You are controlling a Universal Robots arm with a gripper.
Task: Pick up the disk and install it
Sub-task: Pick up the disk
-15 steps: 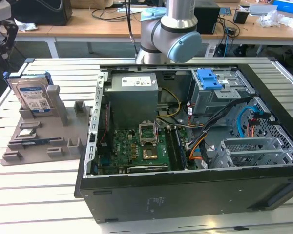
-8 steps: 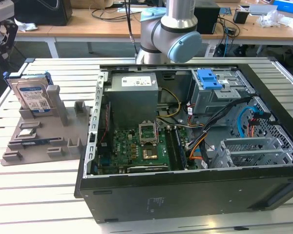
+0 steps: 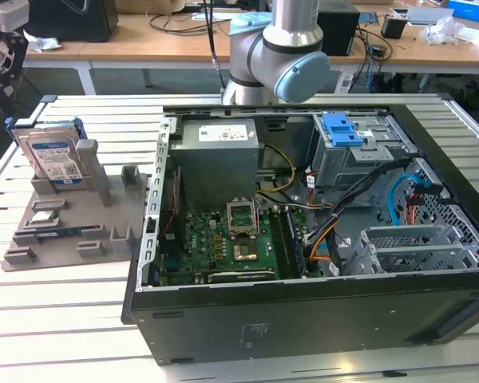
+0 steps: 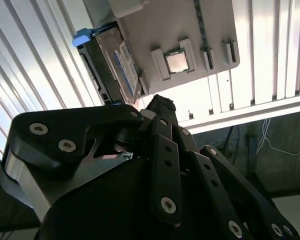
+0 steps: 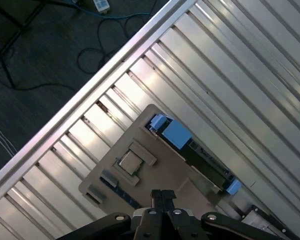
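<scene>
The disk (image 3: 54, 155) stands on edge in a slot of the grey holder (image 3: 72, 239) on the slatted table, at the exterior view's left. It is silver with a blue-and-white label and blue end tabs. The first wrist view looks down on the disk (image 5: 190, 145) (image 4: 117, 65) from well above; the second sees it at a slant. My gripper (image 5: 162, 194) (image 4: 160, 102) hangs above the holder, apart from the disk, its black fingers shut together with nothing between them. The arm's elbow (image 3: 279, 48) shows at the back of the exterior view.
An open computer case (image 3: 303, 319) lies at the exterior view's right, with a motherboard (image 3: 223, 243), a grey power-supply box (image 3: 217, 148) and a drive bay with a blue tab (image 3: 342, 132). A square chip (image 5: 130, 162) rests on the holder. Desks and cables lie beyond the table edge (image 5: 90, 95).
</scene>
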